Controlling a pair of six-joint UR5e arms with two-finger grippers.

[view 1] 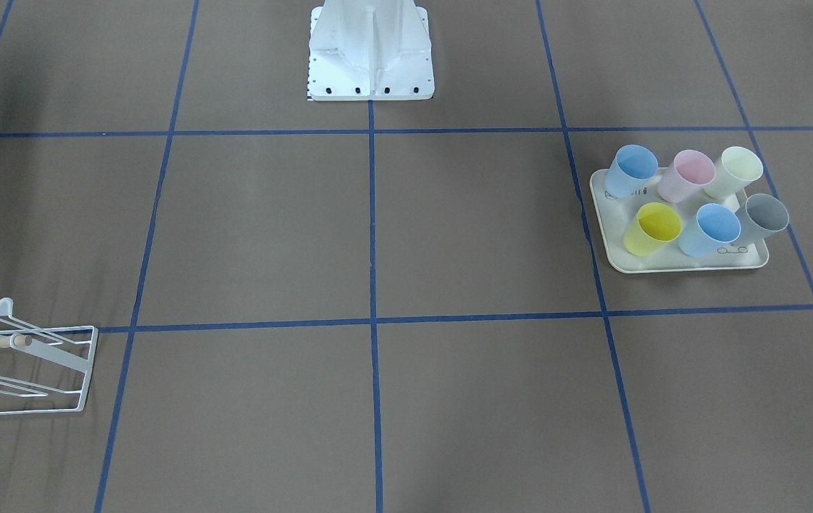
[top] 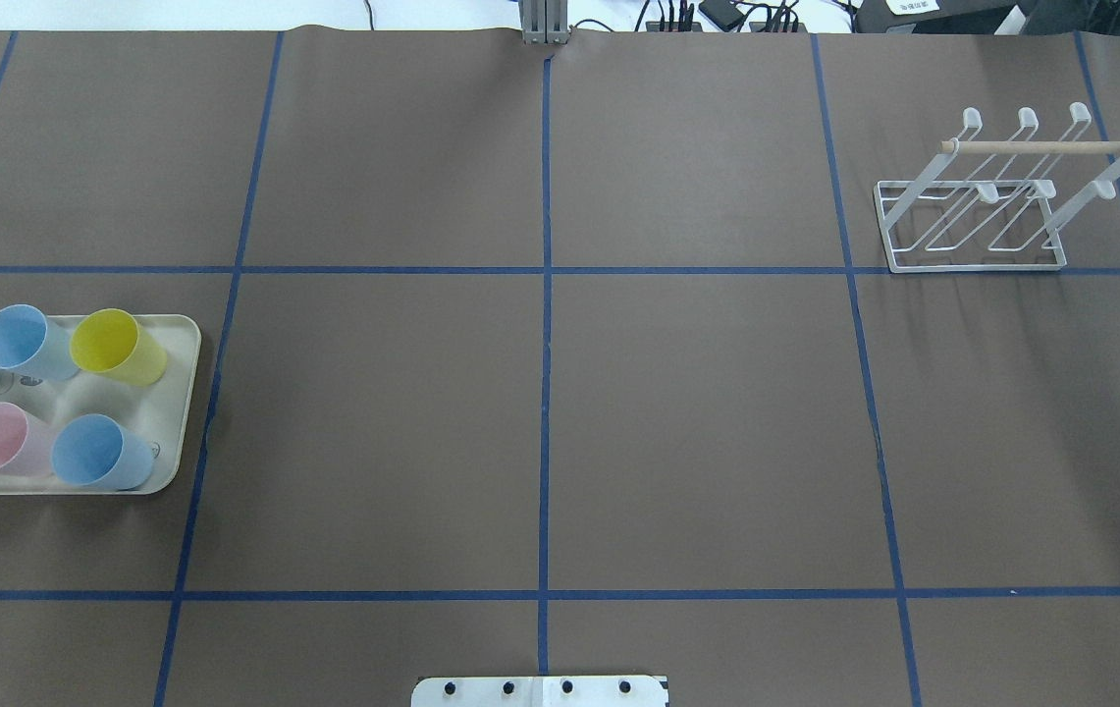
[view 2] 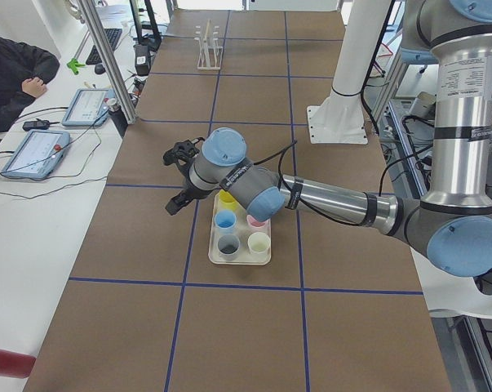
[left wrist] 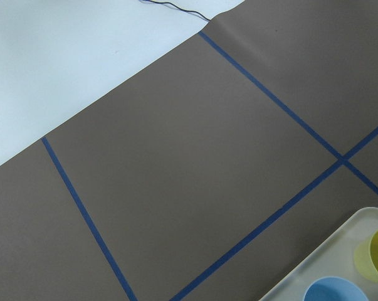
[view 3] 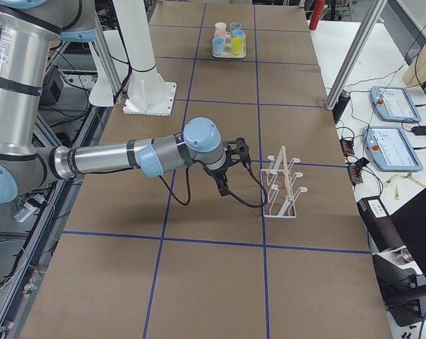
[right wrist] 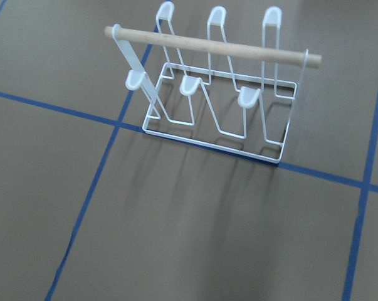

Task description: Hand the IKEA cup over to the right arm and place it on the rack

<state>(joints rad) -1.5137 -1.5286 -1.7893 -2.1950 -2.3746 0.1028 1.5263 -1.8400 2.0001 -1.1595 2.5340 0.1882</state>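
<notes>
Six IKEA cups (top: 27, 341) stand upright on the cream tray (top: 182, 393); none is off it. My left pincer (view 2: 175, 204) hangs just beside the tray, posed to pick. My right pincer (view 3: 222, 188) waits near the rack (top: 972, 226), posed to receive. Both pincers are open.

Your room, item by item: one long table (top: 717, 432) under brown paper, ruled into squares by blue tape lines (top: 546, 393). One white side bench (view 2: 33, 245) beside it, carrying two screen tablets (view 2: 35, 152) and loose cables. Aluminium frame posts (view 2: 107, 61) at the bench edge. One seated person in black (view 2: 13, 73). Light even and soft.
</notes>
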